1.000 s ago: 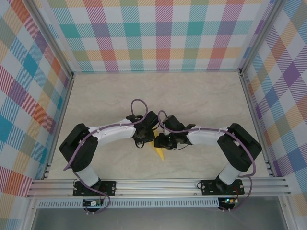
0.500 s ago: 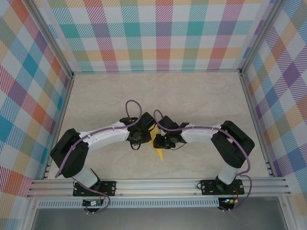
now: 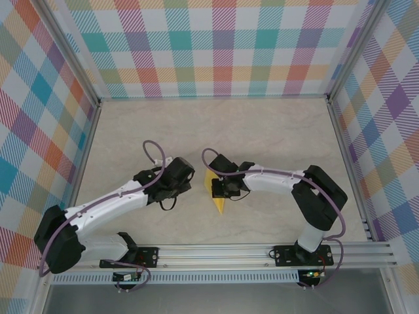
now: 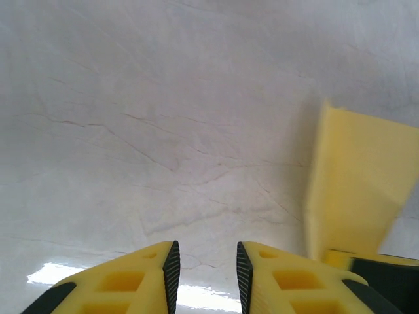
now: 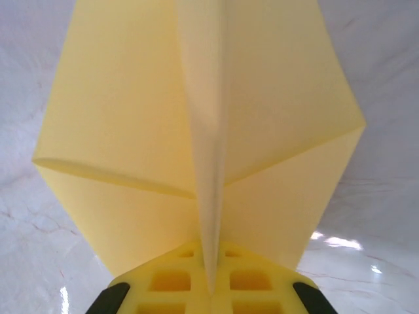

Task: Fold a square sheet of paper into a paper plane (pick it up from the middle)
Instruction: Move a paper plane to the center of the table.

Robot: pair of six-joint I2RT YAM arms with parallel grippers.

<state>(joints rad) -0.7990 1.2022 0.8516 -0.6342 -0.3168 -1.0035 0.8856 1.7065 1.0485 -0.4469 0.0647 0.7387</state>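
One bare table [image 3: 275, 131] lies under both arms. The paper [image 5: 196, 131], a yellow folded dart, fans out ahead of your right gripper [image 5: 211, 291], whose jaws are pressed together on its upright centre crease. Judge it feather-light, limp and easily creased. The wings will likely flop, and a hard tug could tear it or pull it free, so hold it at the crease, near the middle. Your left gripper [image 4: 206, 265] hangs slightly spread with nothing between the jaws, the paper off to its right and apart from it.
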